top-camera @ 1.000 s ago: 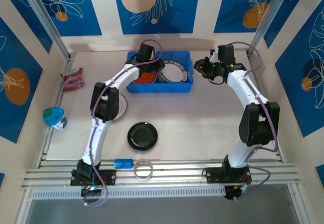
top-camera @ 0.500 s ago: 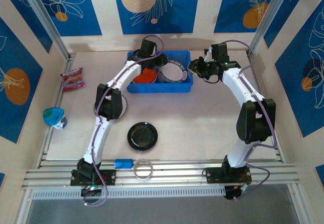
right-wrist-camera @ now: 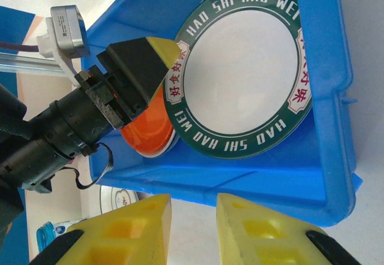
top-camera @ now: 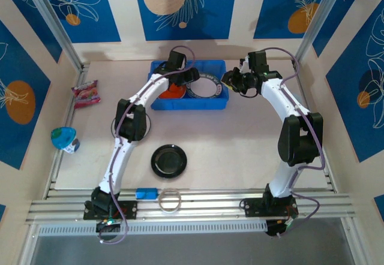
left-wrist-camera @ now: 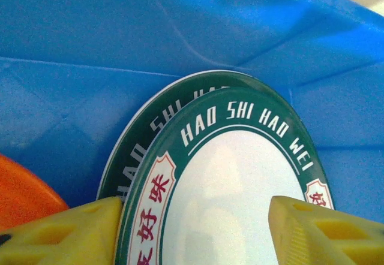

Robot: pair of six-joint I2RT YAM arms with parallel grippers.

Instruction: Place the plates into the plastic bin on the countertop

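Glossy blue plastic bin (right-wrist-camera: 240, 175), glossy green-rimmed plate (right-wrist-camera: 243, 67), shiny orange plate (right-wrist-camera: 147, 130), matt beige countertop (top-camera: 240, 151)

The plastic bin (top-camera: 219, 101), a bright blue rectangular crate with low walls, stands on the pale beige surface (top-camera: 240, 145) near its far edge. Its right half holds 2 green-rimmed plates (right-wrist-camera: 240, 67), white-centred and lettered "HAO SHI HAO WEI", stacked flat with the upper 1 slightly offset. Its left half holds 1 orange plate (right-wrist-camera: 149, 127), just beside them. 1 black plate (top-camera: 168, 160) lies flat on the surface, well apart from the bin. 1 white plate (right-wrist-camera: 117, 198) with a patterned rim lies outside the bin, partly hidden
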